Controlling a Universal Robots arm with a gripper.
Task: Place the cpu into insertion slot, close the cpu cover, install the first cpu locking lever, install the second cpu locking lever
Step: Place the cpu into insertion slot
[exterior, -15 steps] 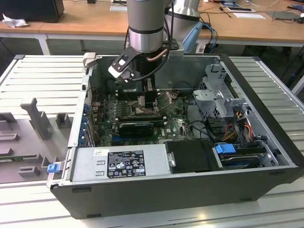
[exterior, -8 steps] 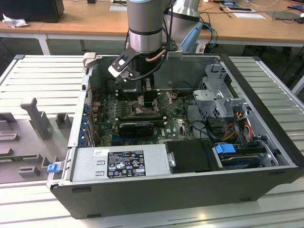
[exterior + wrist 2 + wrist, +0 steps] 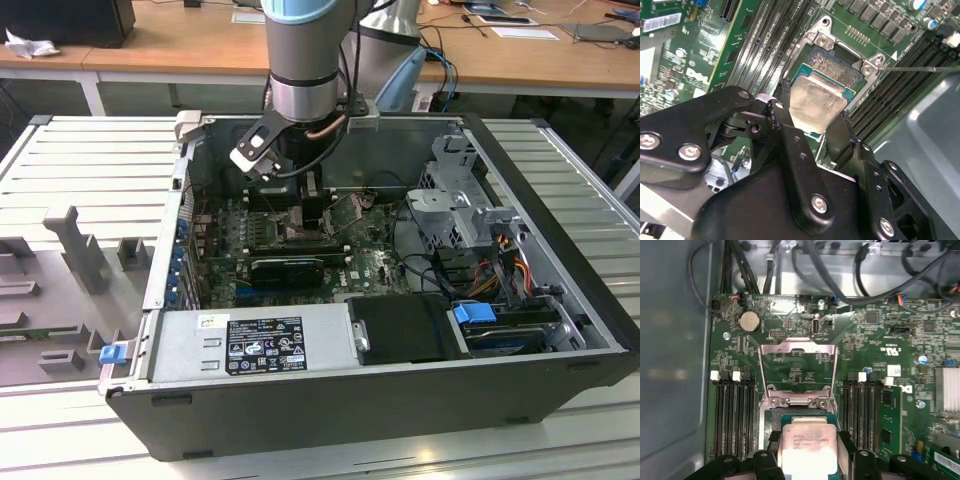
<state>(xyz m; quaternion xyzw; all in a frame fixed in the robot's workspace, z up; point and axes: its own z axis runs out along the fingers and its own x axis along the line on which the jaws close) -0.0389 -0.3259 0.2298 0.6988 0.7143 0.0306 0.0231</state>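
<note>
Pinching cpu (image 3: 815,106) edges over insertion slot (image 3: 836,65)

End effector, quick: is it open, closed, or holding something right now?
End effector: closed on the cpu, over the insertion slot; the cpu cover is open.

Silver-grey square cpu (image 3: 808,447) over dark insertion slot (image 3: 832,62), silvery windowed cpu cover (image 3: 797,346) swung open beyond it
</note>
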